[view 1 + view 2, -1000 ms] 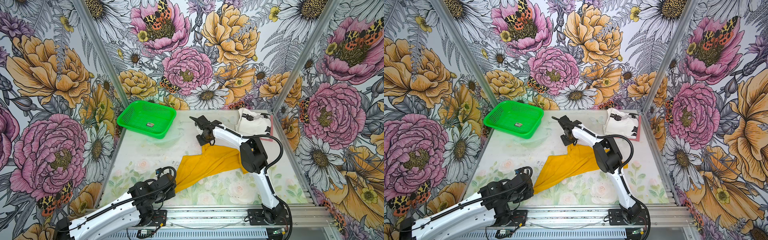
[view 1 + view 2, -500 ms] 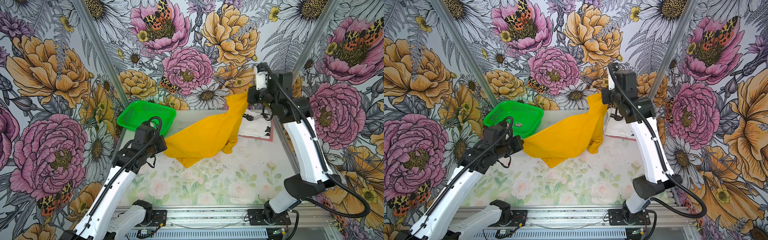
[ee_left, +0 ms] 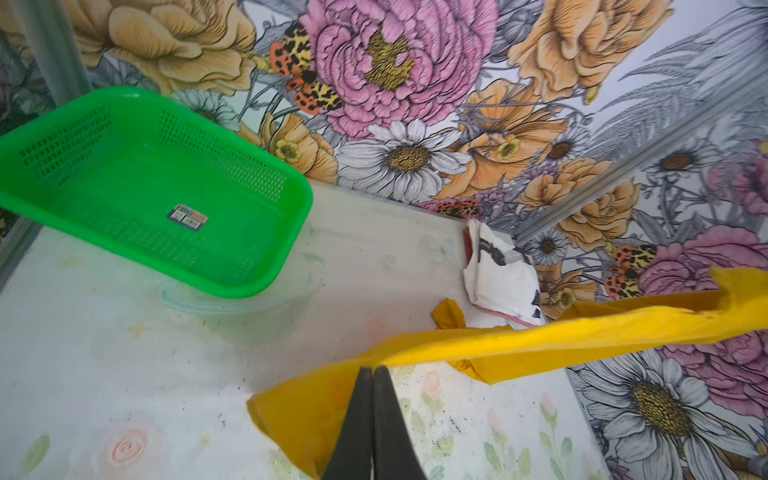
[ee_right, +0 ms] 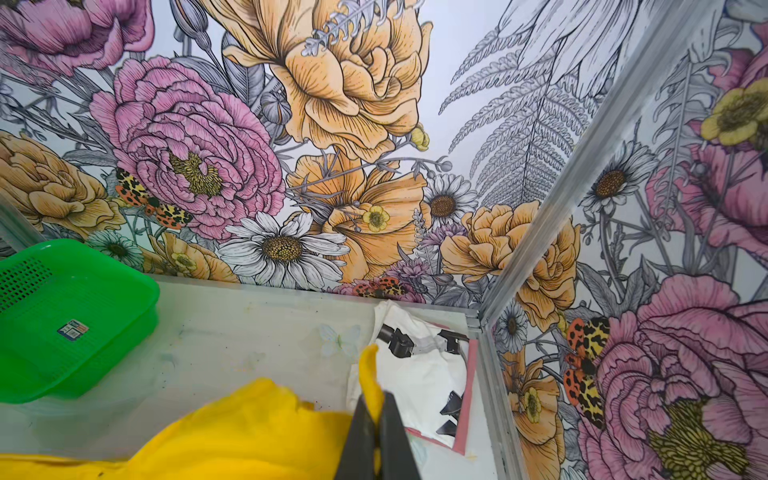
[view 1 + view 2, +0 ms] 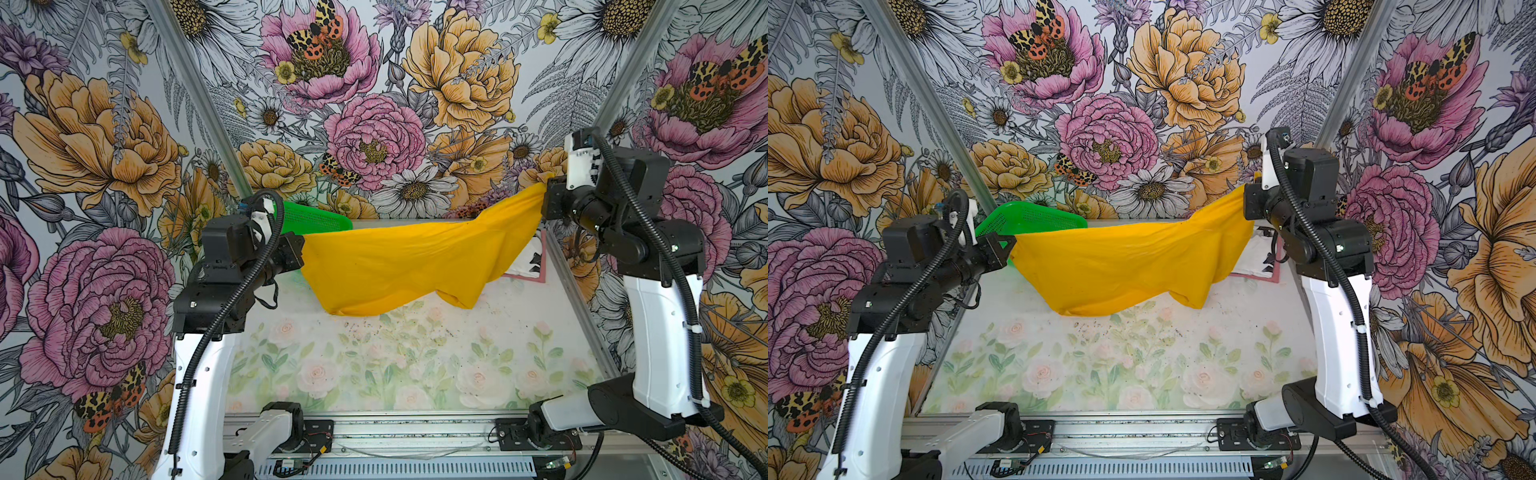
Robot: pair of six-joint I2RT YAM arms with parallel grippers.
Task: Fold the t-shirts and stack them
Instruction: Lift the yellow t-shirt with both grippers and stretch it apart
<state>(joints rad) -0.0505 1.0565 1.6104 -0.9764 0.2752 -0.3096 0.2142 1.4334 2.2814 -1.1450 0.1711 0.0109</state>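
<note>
The mustard-yellow t-shirt (image 5: 407, 262) (image 5: 1125, 266) hangs stretched in the air between both arms, its lower edge sagging toward the table. My left gripper (image 5: 301, 249) (image 3: 372, 370) is shut on its left end. My right gripper (image 5: 545, 189) (image 4: 376, 399) is shut on its right end, held higher near the back right corner, with a tip of yellow cloth (image 4: 368, 370) poking past the jaws. Folded in the back right corner lies the white t-shirt with black markings (image 4: 419, 365) (image 3: 498, 274) on top of the pink t-shirt (image 4: 467, 399), partly hidden by the yellow one in both top views.
A green mesh basket (image 5: 309, 216) (image 3: 137, 187) stands at the back left, behind the left arm. Floral walls close in the table (image 5: 395, 361) on three sides. Metal rails and the arm bases run along the front edge.
Both arms have lifted the yellow t-shirt off the table and drawn apart, so it went from a bunched heap to a stretched span. The left gripper rose from the front edge.
</note>
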